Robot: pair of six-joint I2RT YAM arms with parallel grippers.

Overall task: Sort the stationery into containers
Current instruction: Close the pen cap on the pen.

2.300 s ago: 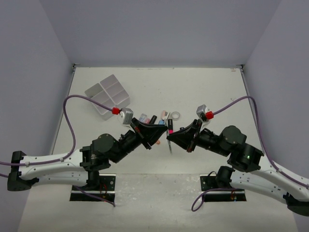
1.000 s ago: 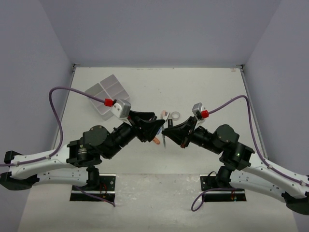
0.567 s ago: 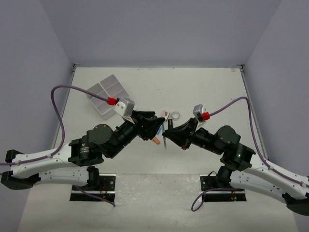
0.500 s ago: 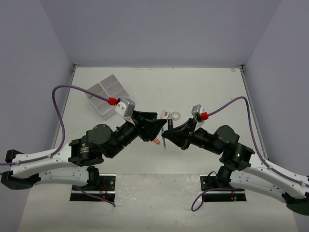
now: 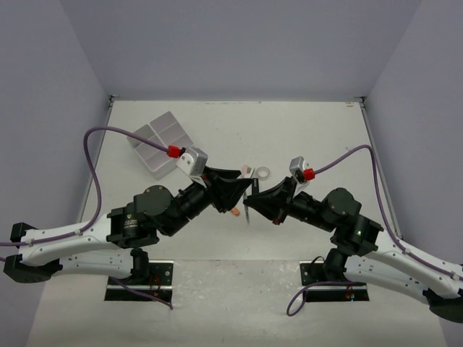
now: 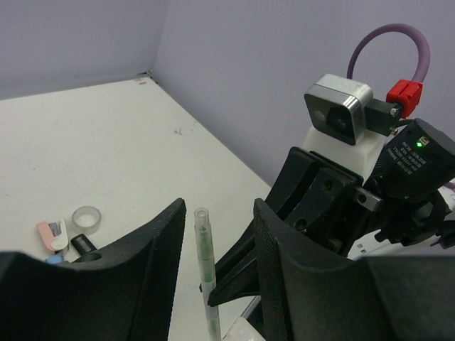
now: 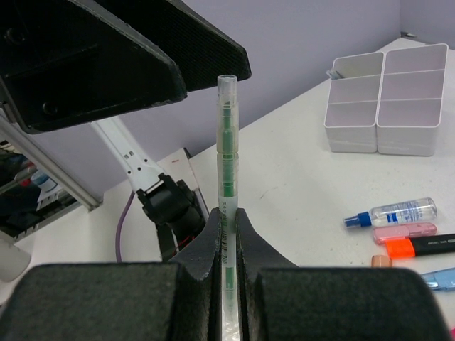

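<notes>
I had the right pincer [image 7: 226, 213] clamped low on the thin pen [image 7: 226, 135], upright above the counter [image 5: 311, 137] mid near edge, with the left pincer [image 6: 217, 220] spread apart beside its top; I judged it light, stiff, slippery, best gripped mid-barrel.

Losing the lower end of the clear pen [image 7: 227, 142] between the fingers of the right gripper [image 7: 227, 213]. Cutting off an orange highlighter [image 7: 416, 246] and a blue item [image 7: 439, 278] at the frame edge beside that gripper. Half-hiding a dark item [image 6: 83, 244] behind a finger of the left gripper [image 6: 219, 234].
</notes>
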